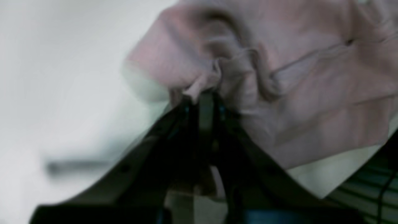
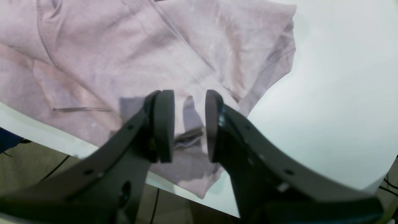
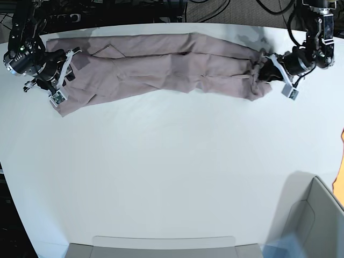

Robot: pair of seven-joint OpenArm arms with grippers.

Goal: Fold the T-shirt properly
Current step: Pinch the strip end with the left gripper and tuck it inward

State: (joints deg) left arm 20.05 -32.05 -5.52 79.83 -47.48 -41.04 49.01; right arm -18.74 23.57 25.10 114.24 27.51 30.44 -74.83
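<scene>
Two arms work at opposite ends of the T-shirt, which we find stretched in a long, wrinkled band along the far edge of the white table, running from far left to far right in the base view. We record the left gripper at the shirt's right end, its jaws closed together on a bunched fold of cloth; the fabric puckers where it enters the jaws, though that wrist view is blurred. We record the right gripper at the shirt's left end, its jaws parted with a clear gap between the rectangular pads, poised over the cloth near the table edge. The pads do not touch the fabric; nothing is clamped between them. A sleeve or corner of the shirt lies folded beneath that gripper, with a seam visible. A grey box stands at the near right corner.
</scene>
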